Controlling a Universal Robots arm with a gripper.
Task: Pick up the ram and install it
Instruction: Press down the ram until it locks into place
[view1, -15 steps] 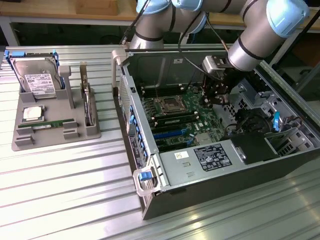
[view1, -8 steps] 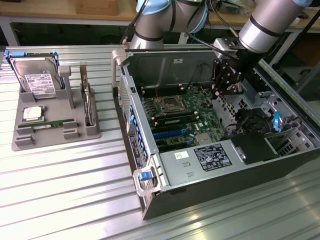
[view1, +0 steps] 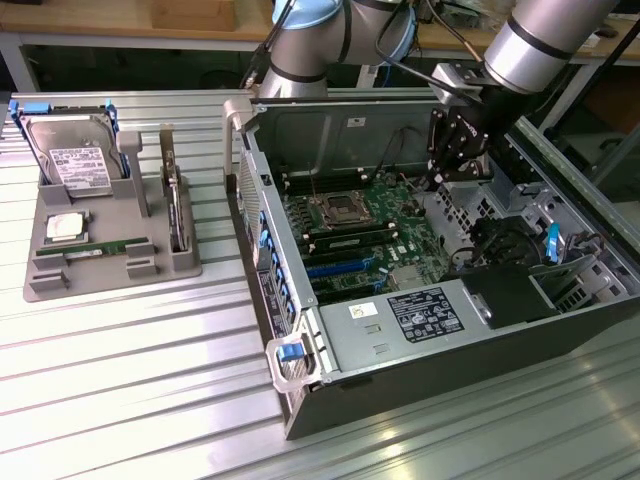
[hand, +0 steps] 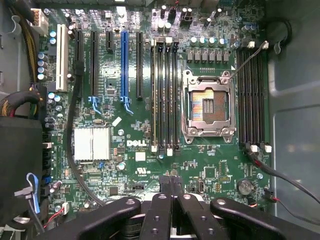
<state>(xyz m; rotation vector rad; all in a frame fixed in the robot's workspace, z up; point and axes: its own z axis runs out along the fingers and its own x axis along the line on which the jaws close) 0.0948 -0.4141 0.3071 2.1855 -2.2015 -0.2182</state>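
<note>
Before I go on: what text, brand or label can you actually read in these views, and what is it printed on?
"DELL": white lettering on the green motherboard.
Hard drive label: print too small to read.
Black sticker on the silver cover inside the case: unreadable.
Small white sticker beside it: unreadable.
Fine white board markings under the DELL logo: unreadable.

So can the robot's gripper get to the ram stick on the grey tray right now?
Probably yes, but not at once: the ram lies uncovered on the tray, while the shut gripper hangs inside the computer case, well apart.
</note>
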